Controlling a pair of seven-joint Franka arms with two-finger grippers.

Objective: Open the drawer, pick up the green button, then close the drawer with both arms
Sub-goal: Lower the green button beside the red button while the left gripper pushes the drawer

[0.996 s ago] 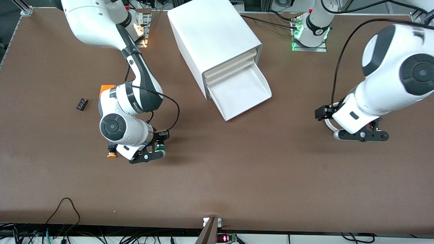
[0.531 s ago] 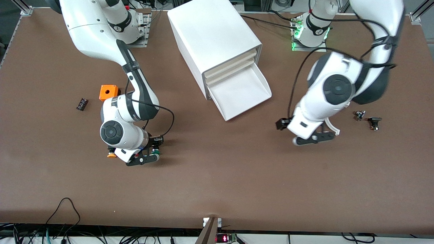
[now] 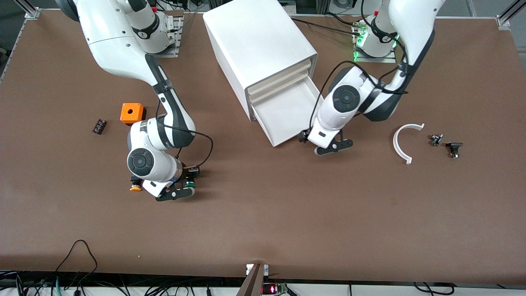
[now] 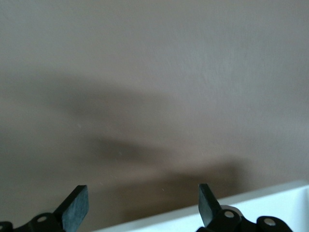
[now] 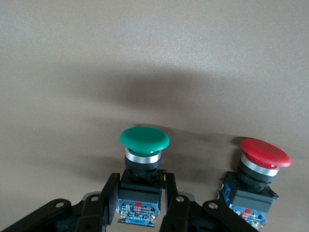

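Green button [image 5: 144,138] apparently in right claw [image 5: 140,193]

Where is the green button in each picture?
Front view: the green button peeks out at the right gripper, toward the right arm's end of the table.
Left wrist view: not in it.
Right wrist view: the green button stands upright between the right gripper's fingers, with the red button beside it.
Shared landmark: the right gripper, shut on the green button.
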